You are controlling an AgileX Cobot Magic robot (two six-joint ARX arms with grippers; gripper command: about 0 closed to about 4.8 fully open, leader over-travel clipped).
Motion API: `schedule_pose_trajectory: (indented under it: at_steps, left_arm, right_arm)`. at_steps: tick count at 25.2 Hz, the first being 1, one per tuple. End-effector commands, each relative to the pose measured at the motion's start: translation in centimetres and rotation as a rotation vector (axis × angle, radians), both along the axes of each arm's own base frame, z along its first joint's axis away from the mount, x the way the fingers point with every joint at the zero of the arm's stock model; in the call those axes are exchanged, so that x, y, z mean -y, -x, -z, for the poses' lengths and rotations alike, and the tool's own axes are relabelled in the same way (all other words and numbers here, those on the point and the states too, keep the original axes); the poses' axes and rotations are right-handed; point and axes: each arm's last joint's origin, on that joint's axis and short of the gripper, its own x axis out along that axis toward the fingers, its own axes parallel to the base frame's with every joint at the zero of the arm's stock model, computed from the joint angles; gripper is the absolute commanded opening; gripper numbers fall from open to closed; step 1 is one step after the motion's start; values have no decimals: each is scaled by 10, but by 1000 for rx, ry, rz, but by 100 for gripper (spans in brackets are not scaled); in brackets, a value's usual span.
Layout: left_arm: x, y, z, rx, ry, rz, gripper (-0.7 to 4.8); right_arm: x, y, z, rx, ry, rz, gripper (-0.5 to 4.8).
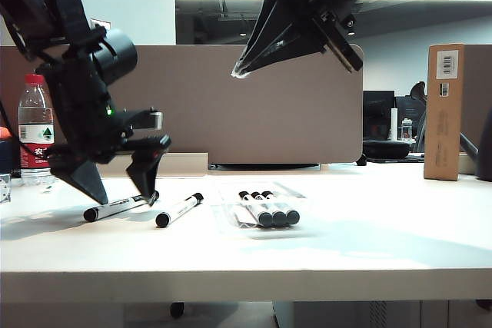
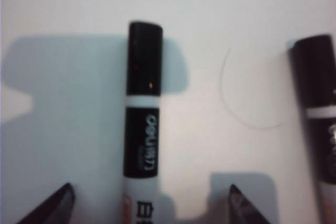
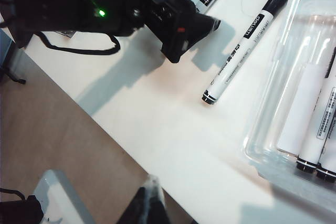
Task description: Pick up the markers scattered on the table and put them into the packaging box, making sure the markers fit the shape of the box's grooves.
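Beside the shallow clear plastic packaging box (image 1: 261,209), on the wide white bench (image 1: 346,243), two slim white-barrelled markers with black caps lay loose. The left pincer (image 1: 119,190) stood low over the one farther from the box (image 1: 115,207), its two black fingers spread wide with the marker between their tips. The left wrist view showed what the exterior view could not: that marker (image 2: 142,129) ran straight up the gap between the fingertips (image 2: 52,208), neither tip touching it, and the second loose marker (image 2: 317,114) lay parallel just beside it, cut off at the frame edge. A thin curved hair or thread (image 2: 236,98) lay on the bench between them.

The second loose marker (image 1: 179,210) lay between the left pincer and the box. Three markers lay side by side inside the box in the exterior view; the right wrist view showed their black end plugs (image 3: 315,166) lined up at the box's near wall (image 3: 262,150) and bare moulded grooves (image 3: 294,51) on the side toward the loose marker (image 3: 247,45).

The right pincer (image 1: 240,73) hung high above the box, well clear of everything, its fingers together at the tip (image 3: 149,192). A tall brown cardboard box (image 1: 443,111) and a red-capped water bottle (image 1: 35,128) stood far from the packaging box on opposite sides.
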Motion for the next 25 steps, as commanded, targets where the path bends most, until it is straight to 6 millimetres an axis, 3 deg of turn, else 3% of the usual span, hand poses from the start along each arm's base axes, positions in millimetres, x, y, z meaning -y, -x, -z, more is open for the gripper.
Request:
schedule_pose_trajectory:
  at_steps: [1,2,5,6,7,8,13,16,25]
  left_arm:
    - [0,1,5,-28,-17,6,382]
    - [0,1,7,-38,-22,5,335]
    - [0,3,11,-66,-35,16,279]
    - [-1,4,12,-79,-45,28,227]
    - [-1,5,13,-92,-58,43,110]
    - [-1,5,13,-98,-62,47,62]
    - [-1,5,13,-97,-61,49,46]
    - [0,4,9,-95,-28,59,-5]
    - [13,-9,-24,-165,402,47,-6]
  right_arm:
    - [0,0,-5,23,-13,-4,-6]
    - [0,0,-5,23,-14,-5,-6]
    - [0,0,-5,21,-16,-7,-6]
    - [0,0,-5,20,-17,-9,-6]
    - [0,0,-5,18,-22,-16,-6]
    - [0,0,-5,17,-24,-18,-6]
    - [0,0,-5,13,-28,-25,-6]
    - [0,1,-5,9,-34,-33,-6]
    - [17,-6,-7,8,-17,11,-6]
